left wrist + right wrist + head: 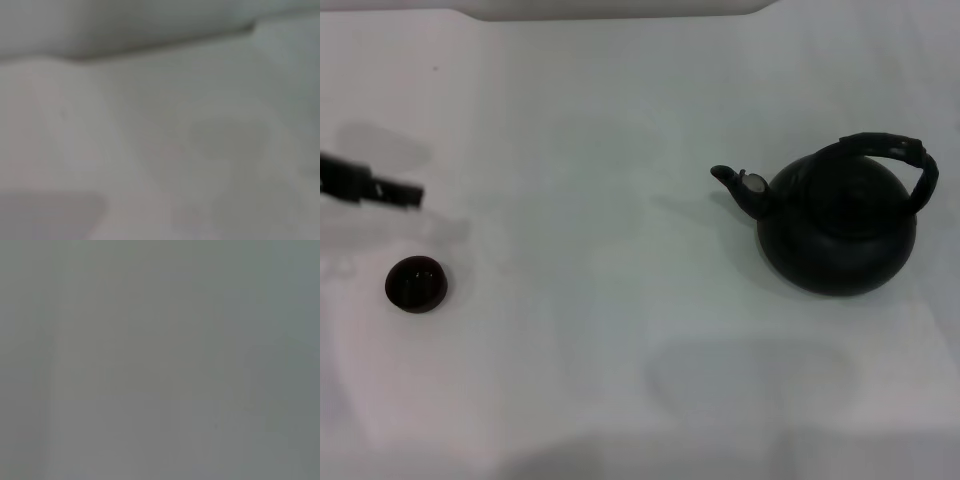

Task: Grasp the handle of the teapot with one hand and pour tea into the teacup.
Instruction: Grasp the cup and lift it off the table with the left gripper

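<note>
Left gripper (405,191) enters the head view at the left edge, above the table (620,330); whether it is released or clenched cannot be told. It grasps nothing. Right gripper: not in view. The teacup (416,284) sits just near the left gripper, untouched. The teapot (838,226) stands upright well apart on the right, spout toward the cup, handle (890,150) free. Judgement: grasp step not yet begun. The next move calls for an arm reaching the handle from above.

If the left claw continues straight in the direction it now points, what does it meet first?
That cannot be told. The left claw points at least partly right, over bare table behind the teacup; the teapot lies well beyond, though the claw's height and how steeply it tilts are unclear.
</note>
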Action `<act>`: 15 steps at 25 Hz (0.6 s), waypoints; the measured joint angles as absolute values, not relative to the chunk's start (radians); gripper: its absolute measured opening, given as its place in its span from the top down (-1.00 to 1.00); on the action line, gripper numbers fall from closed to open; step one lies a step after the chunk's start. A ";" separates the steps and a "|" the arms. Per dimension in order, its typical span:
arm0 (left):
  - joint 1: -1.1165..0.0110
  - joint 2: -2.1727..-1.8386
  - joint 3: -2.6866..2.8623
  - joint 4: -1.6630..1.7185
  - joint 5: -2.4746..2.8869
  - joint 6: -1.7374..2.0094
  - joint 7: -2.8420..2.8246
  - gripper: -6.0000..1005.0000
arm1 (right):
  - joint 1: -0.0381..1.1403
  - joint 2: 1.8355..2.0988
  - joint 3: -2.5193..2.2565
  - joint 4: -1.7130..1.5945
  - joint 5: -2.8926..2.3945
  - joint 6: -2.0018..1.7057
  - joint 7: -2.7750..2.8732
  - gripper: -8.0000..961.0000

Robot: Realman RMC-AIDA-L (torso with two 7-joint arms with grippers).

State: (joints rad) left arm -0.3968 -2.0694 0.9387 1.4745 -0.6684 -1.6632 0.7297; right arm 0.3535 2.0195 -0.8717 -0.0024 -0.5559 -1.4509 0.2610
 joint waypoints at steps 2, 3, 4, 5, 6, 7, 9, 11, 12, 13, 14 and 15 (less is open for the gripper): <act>-0.391 -2.070 1.046 1.483 -0.601 -1.671 0.695 -0.60 | 0.352 2.020 -0.872 -0.002 -0.556 -1.455 0.262 -0.84; -0.390 -2.070 1.087 1.483 -0.574 -1.672 0.680 -0.60 | 0.351 2.020 -0.871 -0.001 -0.556 -1.457 0.262 -0.84; -0.390 -2.070 1.087 1.483 -0.574 -1.672 0.680 -0.61 | 0.349 2.020 -0.871 0.000 -0.556 -1.459 0.262 -0.84; -0.388 -2.071 1.117 1.483 -0.555 -1.672 0.669 -0.61 | 0.347 2.020 -0.871 0.000 -0.555 -1.460 0.262 -0.84; -0.387 -2.071 1.143 1.484 -0.541 -1.672 0.658 -0.61 | 0.345 2.020 -0.871 0.000 -0.555 -1.461 0.262 -0.84; -0.385 -2.072 1.163 1.484 -0.536 -1.672 0.649 -0.61 | 0.345 2.020 -0.871 0.000 -0.555 -1.462 0.262 -0.84; -0.382 -2.074 1.183 1.484 -0.543 -1.672 0.640 -0.62 | 0.344 2.020 -0.871 0.001 -0.555 -1.462 0.262 -0.84; -0.380 -2.075 1.188 1.484 -0.555 -1.673 0.635 -0.62 | 0.344 2.020 -0.871 0.005 -0.555 -1.463 0.262 -0.84; -0.380 -2.075 1.188 1.484 -0.559 -1.675 0.632 -0.65 | 0.343 2.019 -0.871 0.007 -0.555 -1.463 0.262 -0.84; -0.380 -2.075 1.188 1.484 -0.560 -1.677 0.627 -0.67 | 0.342 2.019 -0.871 0.008 -0.555 -1.463 0.262 -0.84; -0.380 -2.075 1.189 1.484 -0.560 -1.681 0.622 -0.70 | 0.342 2.019 -0.871 0.009 -0.555 -1.464 0.261 -0.84; -0.380 -2.075 1.189 1.484 -0.557 -1.683 0.618 -0.72 | 0.340 2.019 -0.871 0.010 -0.555 -1.464 0.261 -0.84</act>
